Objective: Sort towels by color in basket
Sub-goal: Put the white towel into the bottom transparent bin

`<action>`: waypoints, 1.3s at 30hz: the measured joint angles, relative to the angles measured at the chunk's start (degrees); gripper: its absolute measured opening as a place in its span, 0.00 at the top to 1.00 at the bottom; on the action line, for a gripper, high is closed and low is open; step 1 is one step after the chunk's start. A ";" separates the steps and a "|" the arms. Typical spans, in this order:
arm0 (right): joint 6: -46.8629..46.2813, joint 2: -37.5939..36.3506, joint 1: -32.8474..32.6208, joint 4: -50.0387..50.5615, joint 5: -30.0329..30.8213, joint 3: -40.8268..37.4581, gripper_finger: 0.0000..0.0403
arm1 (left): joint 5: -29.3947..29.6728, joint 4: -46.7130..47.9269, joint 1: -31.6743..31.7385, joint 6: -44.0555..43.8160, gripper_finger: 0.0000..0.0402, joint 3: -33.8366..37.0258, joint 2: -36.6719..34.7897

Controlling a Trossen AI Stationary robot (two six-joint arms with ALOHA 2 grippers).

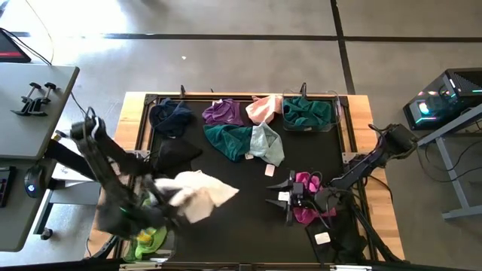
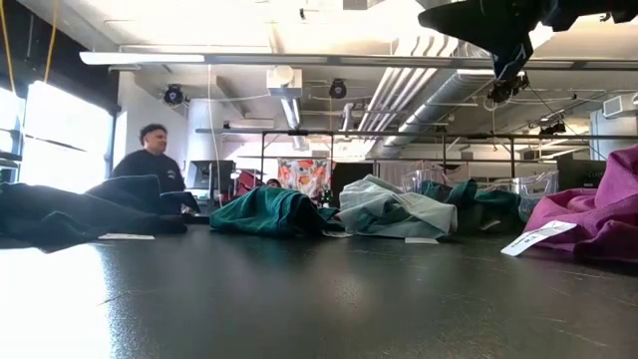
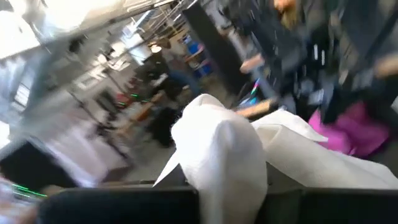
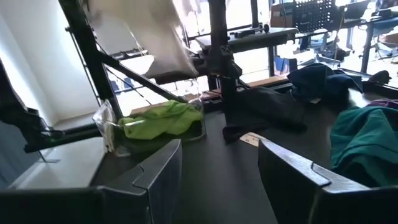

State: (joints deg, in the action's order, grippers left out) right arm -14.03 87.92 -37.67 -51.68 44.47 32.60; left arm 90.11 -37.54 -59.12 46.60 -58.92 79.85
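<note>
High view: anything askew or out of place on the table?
Mostly unsorted: towels lie in loose crumpled heaps across the black mat, and a small white tag lies loose among them. The left gripper holds a white towel.

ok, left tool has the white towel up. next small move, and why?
Probably carry it on toward the clear bin at the table's near-left corner and hold off releasing. The left tool is shut on the white towel, which hangs above the mat, not over any bin yet. That bin holds a lime towel, so whether white belongs there is unclear. The right tool is open by the magenta towel.
</note>
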 joint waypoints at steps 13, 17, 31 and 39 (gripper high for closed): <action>0.03 0.00 0.00 0.72 0.00 0.00 0.50 | -11.40 27.95 -19.16 -41.01 0.95 0.00 -16.22; -0.06 0.00 0.00 0.92 0.00 0.00 0.50 | -26.06 49.37 -18.93 -70.23 0.95 0.00 -19.75; -0.88 0.00 1.31 0.91 -0.03 0.00 0.50 | -73.08 108.22 3.43 -114.92 0.95 -4.46 -12.70; -1.15 0.00 1.31 1.29 -0.05 0.00 0.50 | -93.08 101.13 6.37 -109.23 0.95 -0.76 -1.83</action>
State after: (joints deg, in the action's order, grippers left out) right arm -15.18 87.92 -36.36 -50.39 44.42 32.60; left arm -2.97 63.59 -52.75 -62.63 -59.67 78.02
